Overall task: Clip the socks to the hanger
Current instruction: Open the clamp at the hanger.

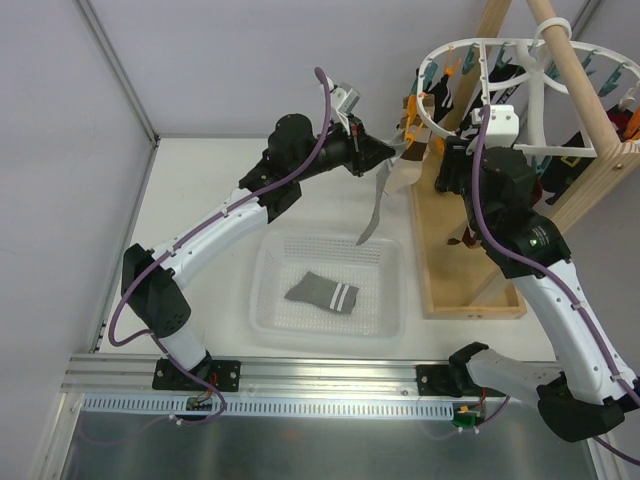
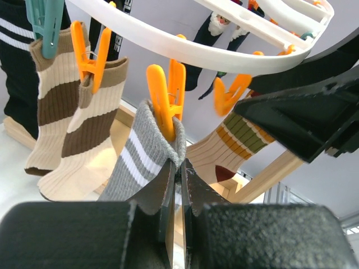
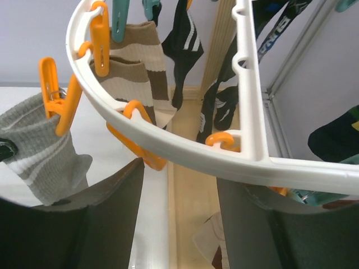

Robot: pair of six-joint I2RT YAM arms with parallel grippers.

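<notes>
at upper centre of the top view, the left gripper (image 1: 383, 155) is raised to the left rim of the hanger (image 1: 432, 118). its jaws are fully closed on the cuff of the first grey sock (image 1: 372, 215), which hangs down from the fingers with its toe above the far rim of the basket (image 1: 330, 333). in the left wrist view, centre frame, an orange clip (image 2: 166, 95) hanging from the white ring bites the same cuff directly above the closed fingertips (image 2: 168, 179). two beige-and-brown striped socks (image 2: 61, 106) hang from neighbouring clips at the left of that frame.

the right gripper (image 3: 179, 179) sits just right of the left one, under the ring. its jaws stand apart, one at lower left and one at lower right of the right wrist view, with the ring crossing above them and nothing visibly gripped.

the second grey sock (image 1: 322, 293) lies flat in the basket, lower centre of the top view. the wooden frame (image 1: 470, 300) stands to the right.
</notes>
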